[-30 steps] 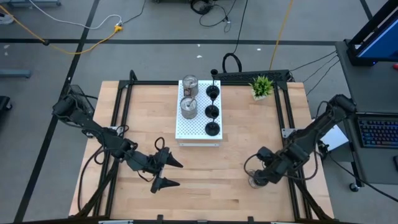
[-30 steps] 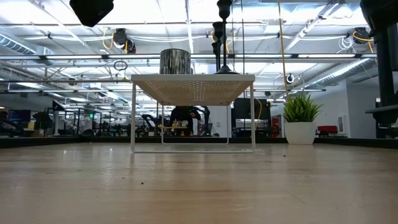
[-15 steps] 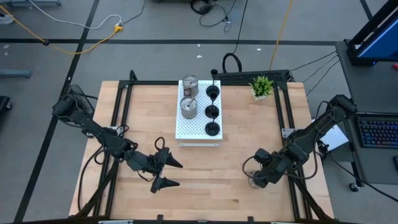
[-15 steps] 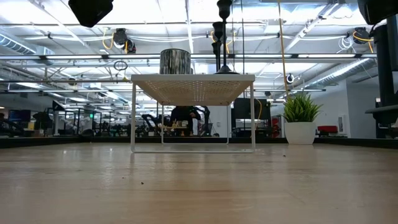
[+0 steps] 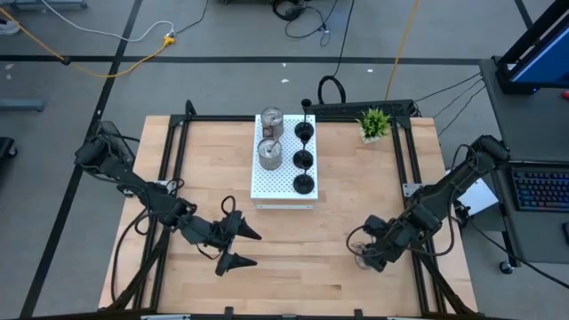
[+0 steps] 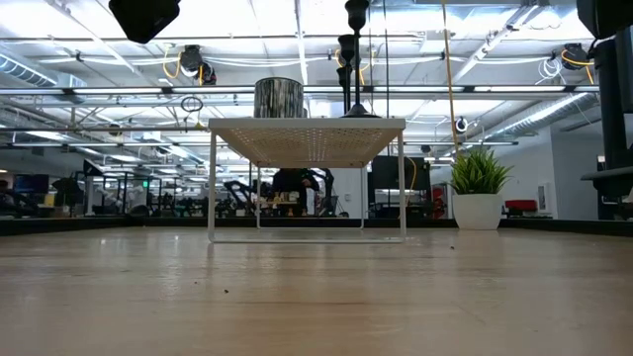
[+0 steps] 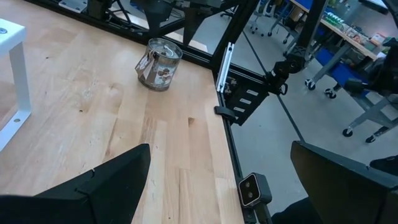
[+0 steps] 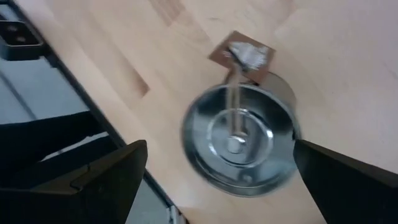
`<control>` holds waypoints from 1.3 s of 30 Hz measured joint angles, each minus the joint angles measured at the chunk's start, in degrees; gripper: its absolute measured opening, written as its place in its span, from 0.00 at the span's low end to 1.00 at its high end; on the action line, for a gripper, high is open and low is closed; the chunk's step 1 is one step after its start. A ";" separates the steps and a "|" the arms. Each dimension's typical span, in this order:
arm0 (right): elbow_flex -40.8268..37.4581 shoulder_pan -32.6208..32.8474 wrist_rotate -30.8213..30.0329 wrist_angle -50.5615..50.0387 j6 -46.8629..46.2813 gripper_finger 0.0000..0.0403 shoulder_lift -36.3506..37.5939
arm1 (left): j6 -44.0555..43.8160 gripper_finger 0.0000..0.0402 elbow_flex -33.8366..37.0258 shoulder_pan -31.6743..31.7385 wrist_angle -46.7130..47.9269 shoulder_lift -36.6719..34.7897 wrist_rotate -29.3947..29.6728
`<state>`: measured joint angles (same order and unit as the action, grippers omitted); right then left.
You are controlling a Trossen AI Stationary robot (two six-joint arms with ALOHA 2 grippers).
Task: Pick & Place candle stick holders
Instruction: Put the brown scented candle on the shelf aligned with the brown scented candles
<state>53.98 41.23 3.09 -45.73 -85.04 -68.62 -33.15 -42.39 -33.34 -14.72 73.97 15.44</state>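
Upright, the silver holder [image 8: 239, 140] opens toward the right tool [image 8: 217, 180].

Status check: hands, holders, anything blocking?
Right hand open, directly above the shiny silver cup-like holder on the table. Left hand open, idle over bare wood. Five holders on the white perforated shelf. Nothing blocking.

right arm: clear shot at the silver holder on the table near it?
Probably yes. The right gripper hangs just above the silver candle holder, fingers open on either side of it. The holder stands upright on bare wood near the table edge, with nothing between the fingers and it.
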 joint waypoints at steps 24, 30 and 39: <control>13.89 0.13 4.31 -19.35 2.18 0.99 -15.01 | -0.21 0.98 0.00 0.24 0.02 0.00 0.04; 16.79 0.09 1.59 -20.65 3.46 0.99 -16.74 | -0.72 0.98 0.00 1.41 0.02 0.00 -0.26; 16.85 0.09 0.56 -19.63 3.42 0.98 -16.83 | -0.81 0.98 0.00 2.62 0.02 0.00 -0.39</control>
<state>70.83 41.32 3.65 -65.36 -81.62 -85.45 -33.95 -42.39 -30.72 -14.70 73.97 15.05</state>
